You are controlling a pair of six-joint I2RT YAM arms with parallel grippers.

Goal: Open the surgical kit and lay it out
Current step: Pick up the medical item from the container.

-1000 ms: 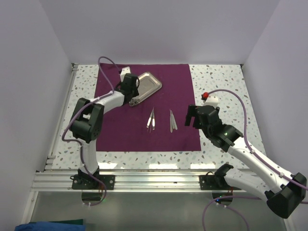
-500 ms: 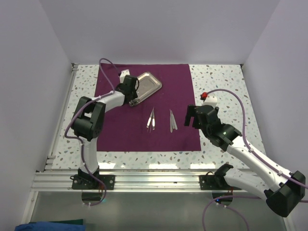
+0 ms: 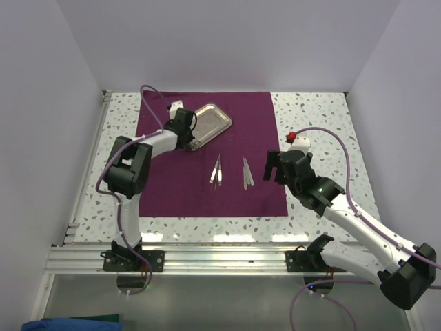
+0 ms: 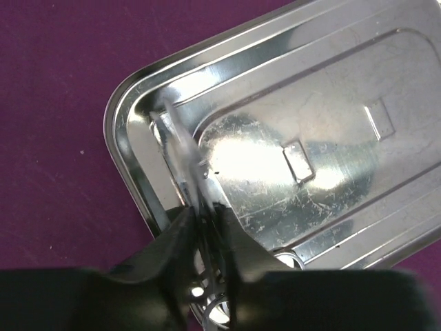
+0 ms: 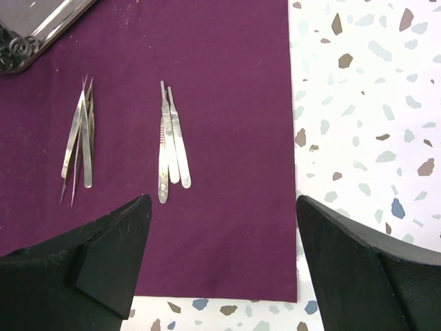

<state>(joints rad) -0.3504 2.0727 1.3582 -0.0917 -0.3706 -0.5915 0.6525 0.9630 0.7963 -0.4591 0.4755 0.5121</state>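
Ring-handled instrument [image 4: 183, 146] between left gripper [image 4: 204, 219] fingers

**Kit count**

1 purple cloth [image 3: 207, 186]. 1 steel tray [image 3: 217, 118] nr cloth's far edge. 3 flat handles [image 5: 171, 145]. Tweezers [image 5: 79, 134]: approx 3, overlap hides exact no. Ring-handled tool [image 5: 21, 47] in tray: min 1.
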